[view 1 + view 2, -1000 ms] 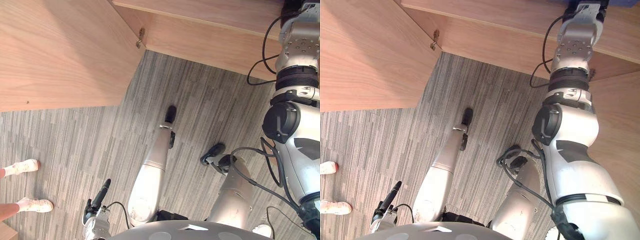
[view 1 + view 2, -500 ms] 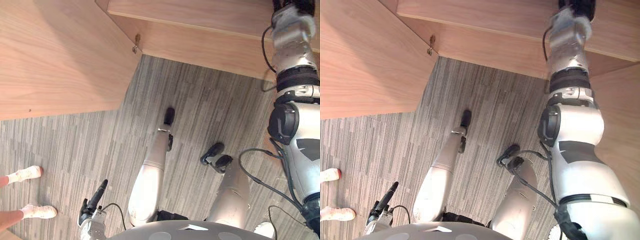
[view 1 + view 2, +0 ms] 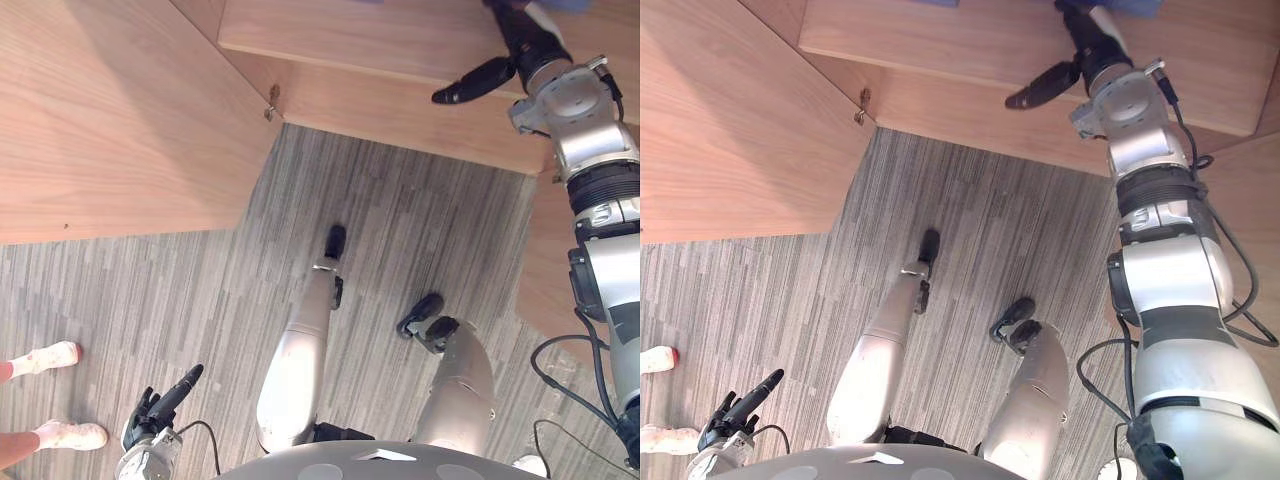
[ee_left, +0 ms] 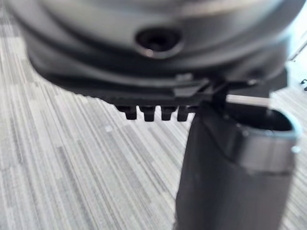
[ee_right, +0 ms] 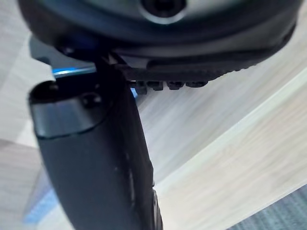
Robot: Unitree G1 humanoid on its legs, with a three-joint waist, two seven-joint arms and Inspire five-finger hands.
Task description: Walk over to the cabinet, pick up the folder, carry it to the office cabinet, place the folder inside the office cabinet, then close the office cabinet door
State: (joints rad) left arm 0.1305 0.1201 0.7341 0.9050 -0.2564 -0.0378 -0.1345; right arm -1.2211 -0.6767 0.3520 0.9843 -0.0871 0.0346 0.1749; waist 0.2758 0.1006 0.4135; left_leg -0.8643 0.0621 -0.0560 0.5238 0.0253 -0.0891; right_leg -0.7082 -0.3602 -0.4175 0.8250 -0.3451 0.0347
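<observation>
Cabinet door (image 3: pixel 110 110) of light wood, swung open, fills the upper left. The office cabinet's shelf (image 3: pixel 380 35) runs along the top, with grey striped carpet (image 3: pixel 150 300) below. Right hand (image 3: pixel 525 40) sits at the upper right over the shelf, thumb sticking out sideways; can't tell if it grasps anything. Left hand (image 3: pixel 150 408) hangs relaxed and empty at the lower left. Folder (image 3: pixel 1138 5) shows as a thin blue sliver at the top edge, on the shelf just beside the right hand. A person's white shoes (image 3: pixel 45 357) are at the left edge.

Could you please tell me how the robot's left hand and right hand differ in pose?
The left hand hangs low over the carpet, while the right hand is raised to the cabinet shelf. The left hand holds nothing; the right hand is beside the blue folder. Both are dark.
</observation>
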